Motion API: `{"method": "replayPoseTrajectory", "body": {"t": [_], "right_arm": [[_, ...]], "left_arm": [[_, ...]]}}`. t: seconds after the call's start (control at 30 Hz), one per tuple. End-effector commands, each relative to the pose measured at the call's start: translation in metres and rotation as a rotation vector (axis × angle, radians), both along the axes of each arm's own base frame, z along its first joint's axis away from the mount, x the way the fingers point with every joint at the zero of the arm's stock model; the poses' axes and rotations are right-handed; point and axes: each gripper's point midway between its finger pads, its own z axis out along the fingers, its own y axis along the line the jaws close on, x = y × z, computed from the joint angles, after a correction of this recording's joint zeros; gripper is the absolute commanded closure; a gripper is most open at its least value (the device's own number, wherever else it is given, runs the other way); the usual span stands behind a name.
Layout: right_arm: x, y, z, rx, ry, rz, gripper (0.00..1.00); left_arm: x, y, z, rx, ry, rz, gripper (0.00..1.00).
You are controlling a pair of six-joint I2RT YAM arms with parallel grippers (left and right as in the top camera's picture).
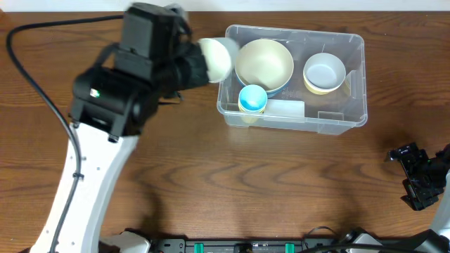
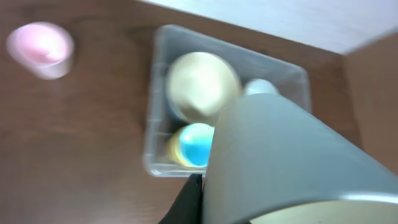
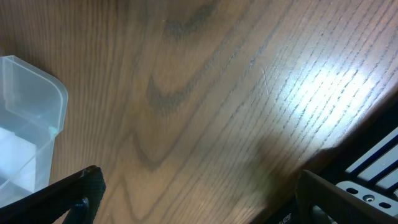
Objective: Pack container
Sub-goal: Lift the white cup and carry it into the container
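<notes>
Left pincer [image 1: 202, 60] pinches a pale bowl [image 1: 218, 56] at the container's [image 1: 295, 29] left wall, overhead; container sits by the bench's [image 1: 211, 183] far edge, holding a cream bowl [image 1: 264, 63] and a blue bowl [image 1: 252, 98]; right pincer [image 1: 415, 176] is near the right edge; left wrist: pink bowl [image 2: 40, 45] stands apart from the container; right wrist: right pincer spread over bench.

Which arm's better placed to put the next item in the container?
Left. The left gripper is shut on a pale cup at the container rim; the right gripper sits open and empty, well away from it.
</notes>
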Motion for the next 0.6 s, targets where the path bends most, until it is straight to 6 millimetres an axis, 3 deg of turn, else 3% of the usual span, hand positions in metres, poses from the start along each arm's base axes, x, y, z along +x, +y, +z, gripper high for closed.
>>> {"method": "replayPoseTrajectory", "body": {"t": [0.0,0.23,0.33,0.57], "right_arm": [[0.000,-0.001,0.003,-0.003,-0.014,-0.022,0.01],[0.000,-0.001,0.003,-0.003,-0.014,-0.022,0.01],[0.000,-0.001,0.003,-0.003,-0.014,-0.022,0.01],[0.000,-0.001,0.003,-0.003,-0.014,-0.022,0.01]], "left_arm": [[0.004,-0.039,-0.030,0.084,0.020,-0.099,0.94],[0.011,-0.114,-0.077,0.196,0.000,-0.232,0.94],[0.017,-0.135,-0.103,0.222,0.021,-0.268,0.94],[0.034,-0.157,-0.166,0.301,0.083,-0.318,0.94]]}}
